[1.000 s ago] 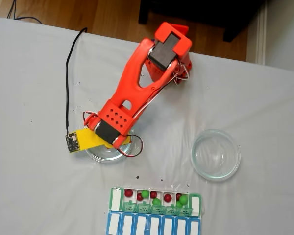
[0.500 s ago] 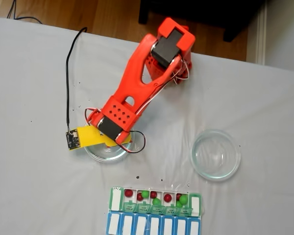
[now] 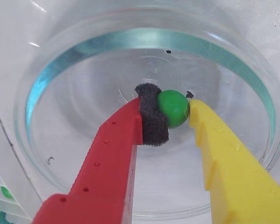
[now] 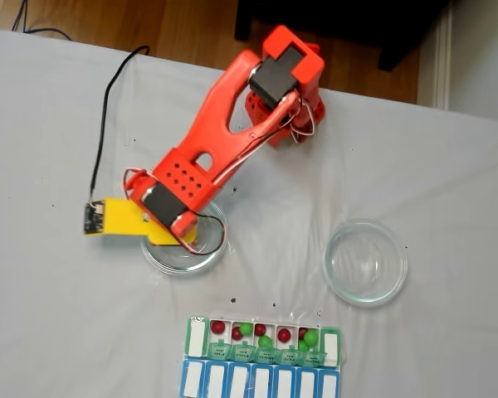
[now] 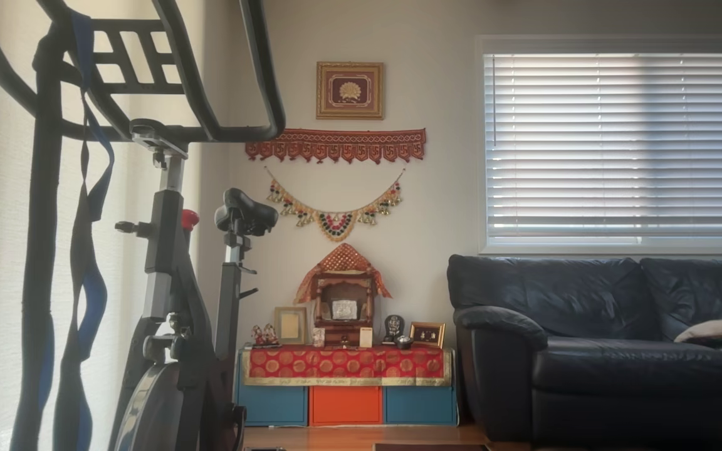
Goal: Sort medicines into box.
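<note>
In the wrist view my gripper (image 3: 173, 112) is shut on a glossy green ball (image 3: 172, 107), one of the medicines. The ball sits between the red finger's black foam pad (image 3: 151, 122) and the yellow finger (image 3: 224, 158), above a clear round glass dish (image 3: 84, 51). The fixed view shows the orange arm (image 4: 224, 124) reaching over that left dish (image 4: 179, 262), with the fingertips hidden under the wrist. The box (image 4: 196, 336), with green lids, lies near the table's front edge. Several red and green balls (image 4: 266, 341) rest in its open compartments.
A second glass dish (image 4: 366, 262) stands empty to the right of the arm. A blue-lidded organizer row (image 4: 261, 383) lies directly in front of the box. A black cable (image 4: 108, 108) trails over the white table to the wrist camera.
The arm's wrist and its yellow part have swung left and slightly toward the table's back, over the left dish. The box and both dishes have stayed put.
</note>
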